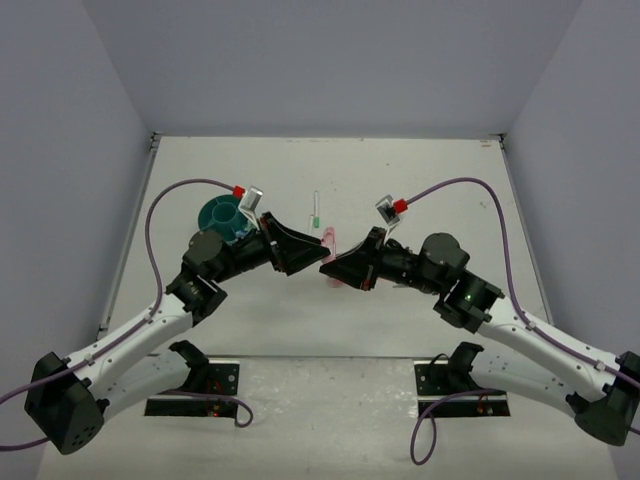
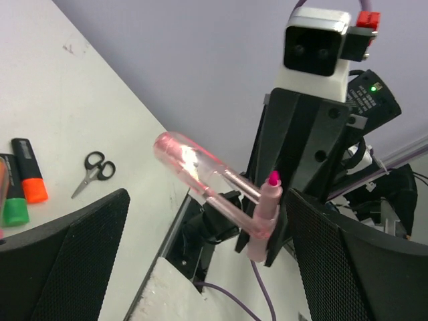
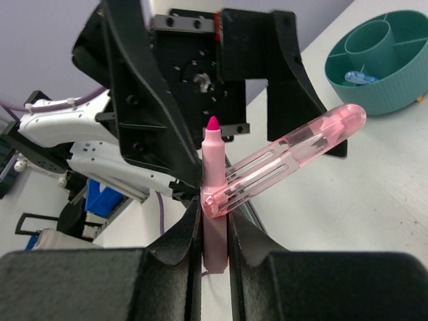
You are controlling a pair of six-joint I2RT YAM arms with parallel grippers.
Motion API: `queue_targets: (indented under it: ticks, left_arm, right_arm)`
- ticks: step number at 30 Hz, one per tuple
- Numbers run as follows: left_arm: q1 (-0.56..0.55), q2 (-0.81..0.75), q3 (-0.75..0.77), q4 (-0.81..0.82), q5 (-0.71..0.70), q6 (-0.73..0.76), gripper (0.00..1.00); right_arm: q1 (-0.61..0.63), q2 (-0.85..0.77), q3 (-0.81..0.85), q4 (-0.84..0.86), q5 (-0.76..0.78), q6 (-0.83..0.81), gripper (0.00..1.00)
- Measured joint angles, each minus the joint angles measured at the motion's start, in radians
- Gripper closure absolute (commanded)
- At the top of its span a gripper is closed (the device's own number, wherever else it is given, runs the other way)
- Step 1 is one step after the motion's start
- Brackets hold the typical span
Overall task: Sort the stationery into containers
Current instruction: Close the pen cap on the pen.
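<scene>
Pink marker (image 3: 267,164): I saw translucent, glossy plastic.
Organiser (image 3: 384,97): I noted ribbed, matt teal plastic.
Counter (image 2: 67,100): looked matt white.

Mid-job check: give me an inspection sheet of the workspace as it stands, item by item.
Surface: white table, evenly lit.
Job's things: teal organiser with a blue clip inside; pink marker, tip bare, its clear cap jutting sideways, held between the arms; scissors, orange highlighter, green highlighter and thin pen lying loose on the table.
Clutter: nothing seen.
Pincers: left pincer open, fingers wide either side of the marker; right pincer shut on the marker's barrel.
Cables: purple cables arch off each arm, snagged on nothing seen.
Surroundings: plain pale walls on three sides.
</scene>
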Motion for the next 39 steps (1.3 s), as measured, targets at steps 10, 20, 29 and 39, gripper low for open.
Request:
queue_targets:
  ticks: [10,20,29,39]
  left_arm:
    - [-0.027,0.071,-0.022,0.206,0.065,-0.123,0.34]
    - [-0.027,0.017,-0.018,0.263,0.076,-0.122,0.58]
    - [-0.027,0.011,-0.018,0.273,0.076,-0.105,0.90]
    - [-0.030,0.043,-0.018,0.346,0.088,-0.114,1.00]
  right_arm:
    - [0.001,0.008,0.007,-0.009,-0.098,-0.059,1.00]
    - [0.001,-0.006,0.007,-0.056,-0.114,-0.074,1.00]
    - [0.002,-0.030,0.011,-0.079,-0.119,-0.076,1.00]
    - [0.003,-0.003,0.078,-0.116,-0.117,-0.091,1.00]
